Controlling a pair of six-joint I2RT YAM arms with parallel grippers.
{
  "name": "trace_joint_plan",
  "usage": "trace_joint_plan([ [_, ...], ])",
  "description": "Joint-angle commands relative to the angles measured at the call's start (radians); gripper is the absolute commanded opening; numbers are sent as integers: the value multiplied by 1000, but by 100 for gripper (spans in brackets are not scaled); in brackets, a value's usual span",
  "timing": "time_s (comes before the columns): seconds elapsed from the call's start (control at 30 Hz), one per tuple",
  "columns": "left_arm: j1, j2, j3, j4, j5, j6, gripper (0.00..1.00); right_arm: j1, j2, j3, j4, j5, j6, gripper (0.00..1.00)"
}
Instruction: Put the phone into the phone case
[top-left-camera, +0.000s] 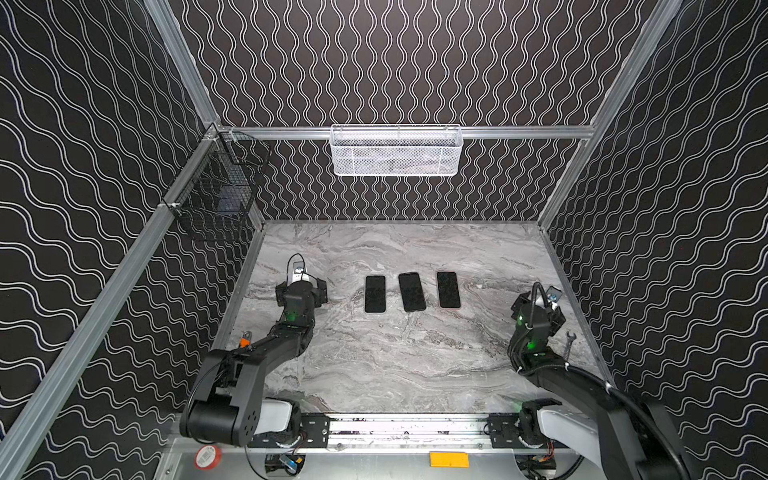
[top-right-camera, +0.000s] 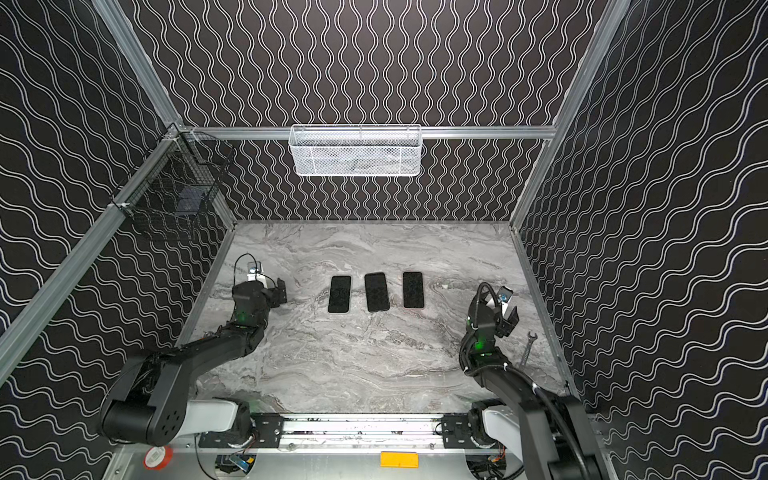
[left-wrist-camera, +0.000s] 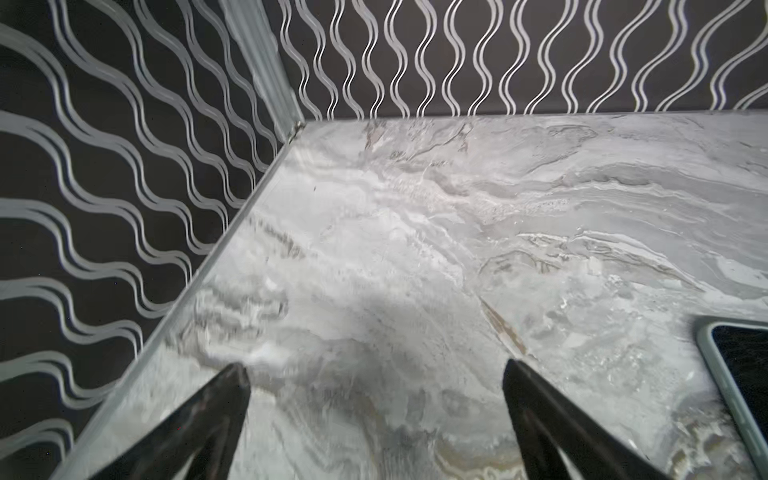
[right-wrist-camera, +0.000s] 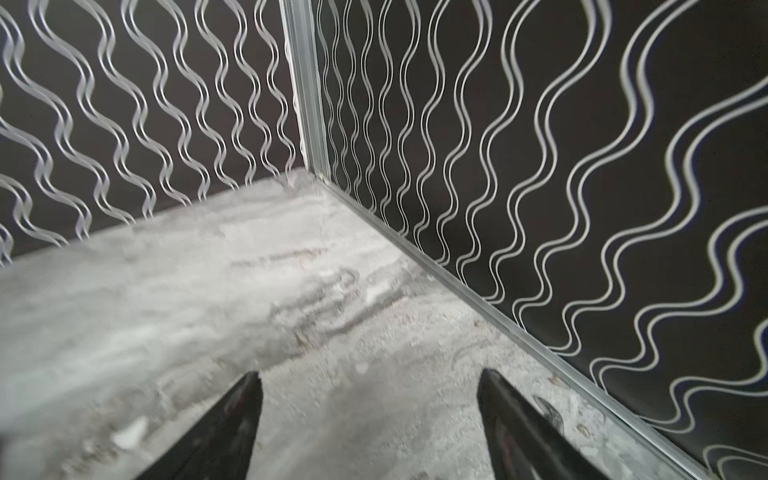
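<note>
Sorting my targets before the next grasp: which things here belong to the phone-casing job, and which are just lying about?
Job: left phone, pale-rimmed; middle phone, tilted; right phone.
Lying about: wrench; small orange tool; white mesh basket; black wire basket; red tape roll; yellow block.

white mesh basket (top-left-camera: 395, 151) | black wire basket (top-left-camera: 216, 187) | wrench (top-left-camera: 568, 344) on marble table (top-left-camera: 395, 365)

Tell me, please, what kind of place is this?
Probably a robot test cell: left arm and right arm on a rail, patterned enclosure walls, three phones lined up on the table.
</note>
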Motion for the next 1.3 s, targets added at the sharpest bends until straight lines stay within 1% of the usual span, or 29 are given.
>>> trace_joint_plan([
  [0.0, 2, 48, -67, 278, 150, 121, 99, -24, 118, -32, 358, -68, -59, 88],
  [0.03, 4, 87, -108, 399, 134, 116, 98, -36, 160, -31, 435, -100, -90, 89],
  [0.07, 6, 140, -137, 513, 100, 104, 98, -38, 185, -35, 486, -165, -101, 93],
  [0.1, 7, 156, -124, 533, 75, 106, 99, -52, 209, -39, 517, -248, -90, 95],
  [0.13, 16, 129, -93, 417, 126, 92, 99, -65, 232, -34, 528, -308, -103, 94],
  [0.17, 37, 126, -82, 384, 162, 86, 98, -71, 252, -24, 506, -325, -92, 94],
  [0.2, 51, 141, -83, 416, 177, 82, 98, -86, 285, -15, 538, -373, -101, 95],
  [0.23, 56, 137, -78, 403, 186, 75, 98, -100, 309, -14, 560, -421, -116, 95],
  [0.27, 58, 133, -76, 388, 190, 72, 99, -105, 313, -2, 532, -447, -116, 96],
  [0.33, 59, 137, -79, 407, 189, 75, 99, -119, 313, 41, 400, -506, -92, 99],
  [0.37, 60, 133, -80, 396, 190, 72, 99, -134, 358, 49, 463, -522, -101, 99],
  [0.4, 60, 137, -82, 409, 188, 75, 99, -136, 400, 49, 531, -509, -118, 99],
  [0.43, 60, 136, -82, 406, 188, 74, 99, -138, 378, 60, 453, -518, -97, 100],
  [0.47, 60, 135, -82, 399, 188, 73, 99, -149, 341, 87, 332, -545, -73, 99],
  [0.5, 60, 139, -82, 410, 187, 78, 99, -165, 343, 84, 355, -574, -70, 99],
  [0.57, 60, 136, -81, 403, 188, 73, 99, -170, 383, 59, 478, -582, -95, 99],
  [0.67, 60, 137, -82, 406, 187, 75, 99, -170, 346, 84, 356, -581, -72, 100],
  [0.77, 60, 139, -80, 405, 188, 75, 99, -170, 376, 61, 463, -579, -93, 100],
  [0.87, 60, 142, -73, 395, 190, 74, 99, -170, 356, 75, 396, -575, -83, 100],
  [0.97, 62, 152, -56, 369, 201, 70, 99, -170, 372, 63, 452, -577, -93, 100],
  [1.1, 75, 148, -57, 367, 227, 66, 99, -170, 364, 67, 427, -573, -89, 100],
  [1.2, 72, 136, -75, 390, 223, 74, 99, -171, 369, 63, 447, -572, -95, 100],
  [1.27, 51, 139, -86, 419, 195, 94, 99, -170, 365, 66, 430, -572, -94, 100],
])
